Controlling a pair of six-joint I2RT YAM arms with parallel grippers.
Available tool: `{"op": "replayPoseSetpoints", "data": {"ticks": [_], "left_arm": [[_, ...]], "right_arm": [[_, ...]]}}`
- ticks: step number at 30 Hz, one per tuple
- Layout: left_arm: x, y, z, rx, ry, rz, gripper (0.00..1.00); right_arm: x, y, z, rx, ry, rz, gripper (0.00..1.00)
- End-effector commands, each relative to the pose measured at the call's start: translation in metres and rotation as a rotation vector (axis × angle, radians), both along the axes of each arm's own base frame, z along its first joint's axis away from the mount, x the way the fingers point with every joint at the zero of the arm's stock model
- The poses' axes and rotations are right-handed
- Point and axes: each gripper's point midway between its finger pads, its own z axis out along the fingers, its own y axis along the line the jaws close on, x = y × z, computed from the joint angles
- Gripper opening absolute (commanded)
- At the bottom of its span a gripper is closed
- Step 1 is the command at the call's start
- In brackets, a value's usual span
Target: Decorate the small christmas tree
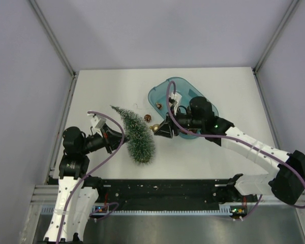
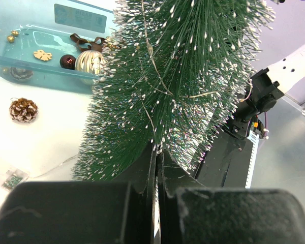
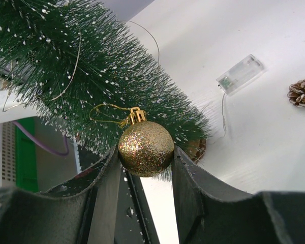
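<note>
The small christmas tree (image 1: 134,133) lies tilted left of centre, with its tip toward the back and its wide end toward me. Its frosted green bristles (image 2: 173,76) fill the left wrist view, with a thin wire strung through them. My left gripper (image 1: 119,139) sits against the tree's left side, and its jaws (image 2: 158,155) are pressed shut on the bristles. My right gripper (image 1: 157,130) is at the tree's right side, shut on a gold glitter ball (image 3: 145,148). The ball's gold loop rests against the tree (image 3: 91,71). The tree's wooden base (image 3: 198,150) shows just behind the ball.
A teal tray (image 1: 193,94) at the back right holds several small ornaments (image 2: 89,60). A pinecone (image 1: 147,117) lies on the table between the tree and the tray. A clear battery box (image 3: 241,74) with its wire lies near the tree. The black rail (image 1: 162,190) runs along the near edge.
</note>
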Motion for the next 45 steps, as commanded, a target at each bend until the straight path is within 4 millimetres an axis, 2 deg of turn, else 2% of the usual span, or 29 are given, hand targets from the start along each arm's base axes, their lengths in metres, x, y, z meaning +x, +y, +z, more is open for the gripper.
{"op": "replayPoseSetpoints", "data": {"ticks": [1,17,30,38,45], "left_arm": [[-0.003,0.0,0.002,0.002,-0.014,-0.009,0.0],[-0.002,0.0,0.0,0.004,-0.009,-0.003,0.0],[-0.002,0.0,0.0,0.002,-0.005,-0.001,0.0],[-0.002,0.0,-0.001,0.002,-0.004,-0.003,0.0],[-0.002,0.0,-0.001,0.001,-0.004,-0.004,0.0]], "right_arm": [[-0.005,0.003,0.007,0.015,-0.038,0.007,0.21],[-0.024,-0.004,0.001,-0.005,-0.029,0.011,0.2],[-0.036,0.001,0.029,0.035,-0.074,0.036,0.2],[-0.035,0.001,0.052,0.069,-0.115,0.036,0.18],[-0.034,0.003,0.057,0.076,-0.128,0.037,0.18]]}}
